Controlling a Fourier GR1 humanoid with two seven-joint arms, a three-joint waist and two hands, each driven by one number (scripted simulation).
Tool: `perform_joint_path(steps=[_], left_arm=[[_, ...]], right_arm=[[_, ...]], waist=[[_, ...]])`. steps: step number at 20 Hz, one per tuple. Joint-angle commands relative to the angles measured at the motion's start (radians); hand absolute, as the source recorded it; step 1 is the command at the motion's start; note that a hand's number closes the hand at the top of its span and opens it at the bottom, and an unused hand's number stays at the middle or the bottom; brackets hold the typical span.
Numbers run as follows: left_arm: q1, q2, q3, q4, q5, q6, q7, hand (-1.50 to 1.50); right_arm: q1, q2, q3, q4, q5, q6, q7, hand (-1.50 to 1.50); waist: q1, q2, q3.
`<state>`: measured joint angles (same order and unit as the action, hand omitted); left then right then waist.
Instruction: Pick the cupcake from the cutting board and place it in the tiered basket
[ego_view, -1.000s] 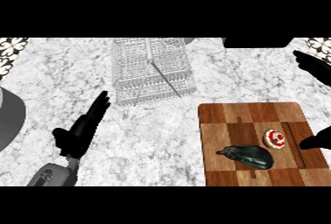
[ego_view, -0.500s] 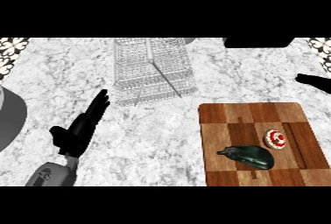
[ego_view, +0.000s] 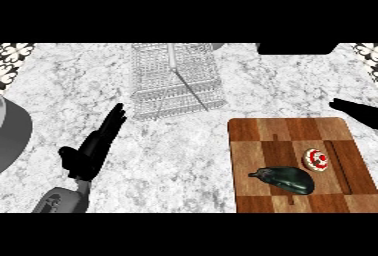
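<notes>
The cupcake (ego_view: 317, 159) is sitting on the cutting board (ego_view: 260, 136). The left hand (ego_view: 87, 156) and right hand (ego_view: 357, 110) are hovering, fingers straight, holding nothing.

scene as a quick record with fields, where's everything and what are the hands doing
cupcake: on the cutting board, toward its right side, no hand on it
eggplant: on the same board, just below and left of the cupcake
tiered basket: wire, on the counter up and left of the board
left hand: open, fingers straight, over bare counter left of the board
right hand: only partly in view at the right edge, above the board's far right corner, open, holding nothing
task state: cupcake not yet picked up
</notes>
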<state>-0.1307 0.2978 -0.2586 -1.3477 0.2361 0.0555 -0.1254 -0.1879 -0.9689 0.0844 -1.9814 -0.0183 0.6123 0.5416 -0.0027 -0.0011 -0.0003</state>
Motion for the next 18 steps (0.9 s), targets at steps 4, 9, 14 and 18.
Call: perform_joint_path(steps=[4, 9, 14, 18], left_arm=[[-0.02, -0.04, 0.018, 0.05, -0.033, -0.013, -0.022, 0.0], [0.102, -0.036, 0.01, -0.043, -0.058, -0.023, -0.036, 0.0], [-0.013, -0.083, 0.051, 0.008, -0.083, -0.017, 0.032, 0.0], [-0.018, -0.071, 0.074, -0.012, -0.088, -0.053, 0.035, 0.0]], right_arm=[[-0.009, 0.046, 0.045, 0.091, 0.187, 0.052, 0.031, -1.5], [0.09, 0.187, 0.092, 0.059, 0.292, -0.007, 0.032, -1.5], [0.103, 0.23, 0.075, 0.207, 0.44, -0.016, -0.188, -1.5], [0.09, 0.299, 0.085, 0.255, 0.516, -0.037, -0.126, -1.5]], waist=[[0.004, 0.003, 0.0], [0.006, 0.0, 0.0], [0.002, 0.001, 0.001], [0.004, 0.001, 0.0]])
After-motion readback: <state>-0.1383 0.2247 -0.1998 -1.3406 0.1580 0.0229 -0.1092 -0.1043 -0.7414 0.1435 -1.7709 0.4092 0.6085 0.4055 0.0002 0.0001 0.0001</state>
